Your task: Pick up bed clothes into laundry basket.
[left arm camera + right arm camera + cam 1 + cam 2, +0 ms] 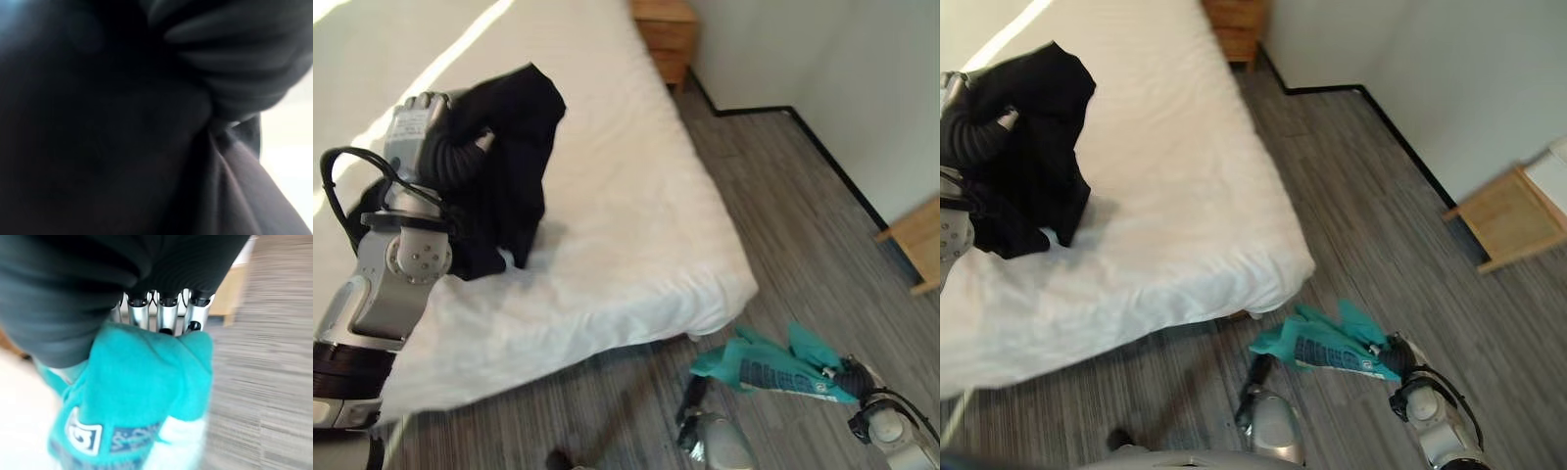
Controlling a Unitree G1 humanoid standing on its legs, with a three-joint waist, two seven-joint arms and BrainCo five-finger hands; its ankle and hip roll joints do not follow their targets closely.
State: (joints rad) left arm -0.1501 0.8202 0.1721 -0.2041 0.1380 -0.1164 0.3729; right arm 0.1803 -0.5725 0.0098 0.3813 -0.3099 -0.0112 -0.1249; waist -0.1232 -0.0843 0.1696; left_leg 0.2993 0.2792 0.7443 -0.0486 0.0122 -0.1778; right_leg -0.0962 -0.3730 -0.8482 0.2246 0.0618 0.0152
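Black garment [514, 157] bunched at the left hand [460, 147] above bed [636, 215]; right hand [166, 313] grips teal garment [1332, 343].

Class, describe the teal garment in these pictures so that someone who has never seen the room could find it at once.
Start at the white bed and go to its near corner, then out over the grey wood-look floor. There the right hand holds the teal garment, which hangs from its curled fingers. Its bright teal with a printed patch sets it apart from the black garment raised over the bed.

Sunlit bed [607, 176], perhaps blurred wrists
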